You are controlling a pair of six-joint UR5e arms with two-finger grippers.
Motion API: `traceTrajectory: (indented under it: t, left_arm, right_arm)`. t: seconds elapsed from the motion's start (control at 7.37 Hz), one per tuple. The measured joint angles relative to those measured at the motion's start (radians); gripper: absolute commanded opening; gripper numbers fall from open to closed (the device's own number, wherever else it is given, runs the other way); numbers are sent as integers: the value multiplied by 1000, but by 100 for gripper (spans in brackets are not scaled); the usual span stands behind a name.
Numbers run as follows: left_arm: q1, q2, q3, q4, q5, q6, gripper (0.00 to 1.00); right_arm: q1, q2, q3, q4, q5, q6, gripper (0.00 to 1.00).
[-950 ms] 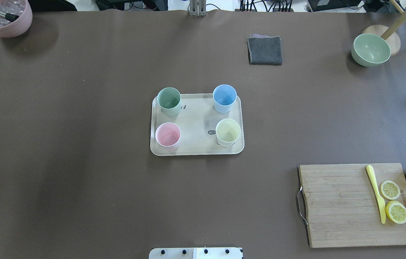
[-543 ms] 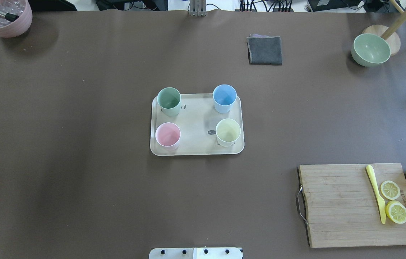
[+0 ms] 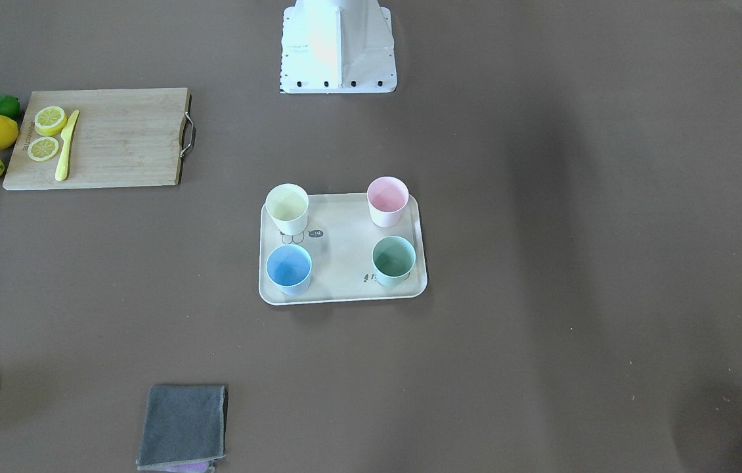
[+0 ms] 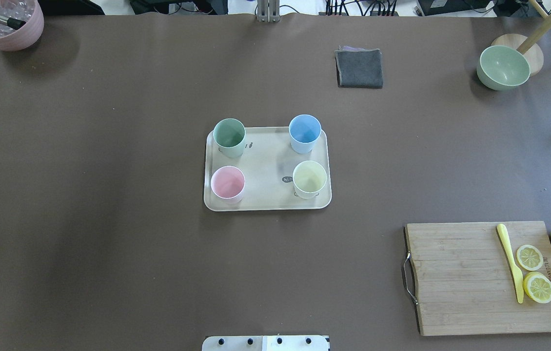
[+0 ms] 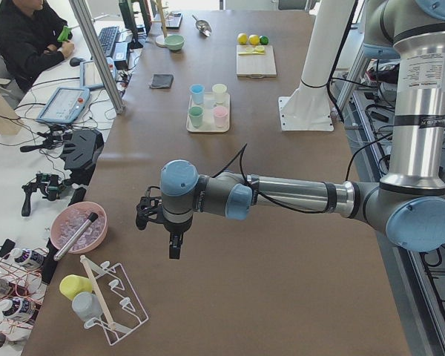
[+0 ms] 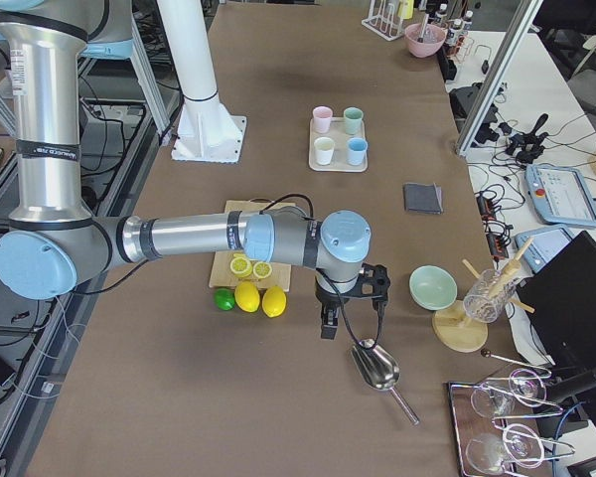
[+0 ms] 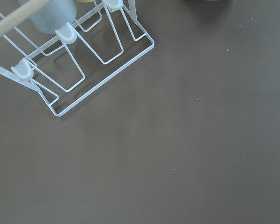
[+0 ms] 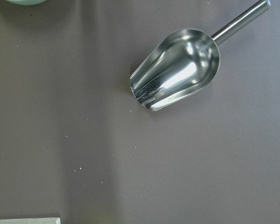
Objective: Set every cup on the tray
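Note:
The cream tray lies at the table's middle with four cups upright on it, one near each corner: mint green, light blue, pink and pale yellow. The front-facing view shows the same tray. My left gripper hangs far off at the table's left end, seen only in the exterior left view; I cannot tell whether it is open or shut. My right gripper hangs at the right end above a metal scoop, and its state cannot be told either.
A wooden cutting board with lemon slices and a yellow knife sits front right, whole lemons beside it. A grey cloth, a green bowl and a mauve pot stand along the far edge. A scoop and a wire rack lie under the wrists.

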Motion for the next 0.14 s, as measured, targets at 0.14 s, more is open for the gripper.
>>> traceTrajectory:
  t: [0.14]
  left_arm:
    - [0,0,0,0,0,0,98]
  right_arm:
    - [0,0,-1,0,-1,-2,100]
